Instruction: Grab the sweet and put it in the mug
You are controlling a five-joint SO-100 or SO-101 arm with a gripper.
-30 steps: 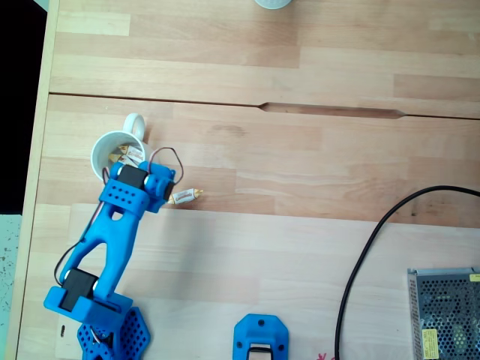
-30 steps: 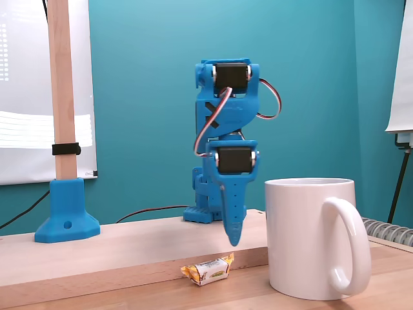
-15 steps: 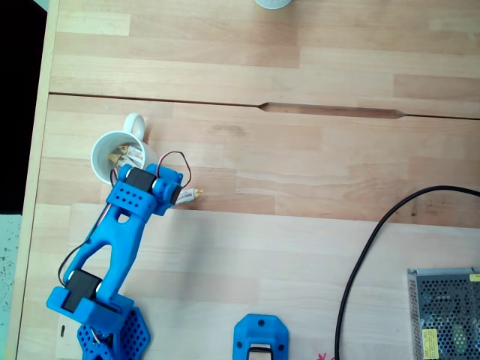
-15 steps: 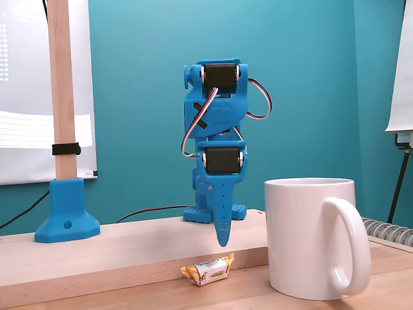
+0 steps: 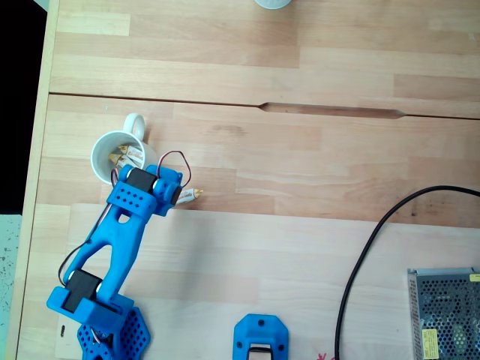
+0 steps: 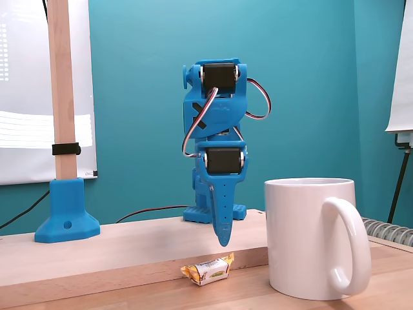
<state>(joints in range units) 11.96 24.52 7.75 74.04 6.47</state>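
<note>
— Where's the sweet (image 6: 208, 270)?

— On the table (image 6: 129, 248), just left of the mug (image 6: 311, 237) in the low fixed view. My gripper (image 6: 222, 240) has barely moved — it hangs right above the sweet.

— Fingers?

— They're part open, holding nothing. They'll need to spread wider before I descend.

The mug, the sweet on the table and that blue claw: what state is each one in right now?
mug: upright on the table, wrapped sweets already inside.
sweet: lying flat on the table beside the mug, not gripped.
claw: pointing down, hanging above the sweet without touching it, part open and holding nothing.
black cable: lying loose across the table.
</note>
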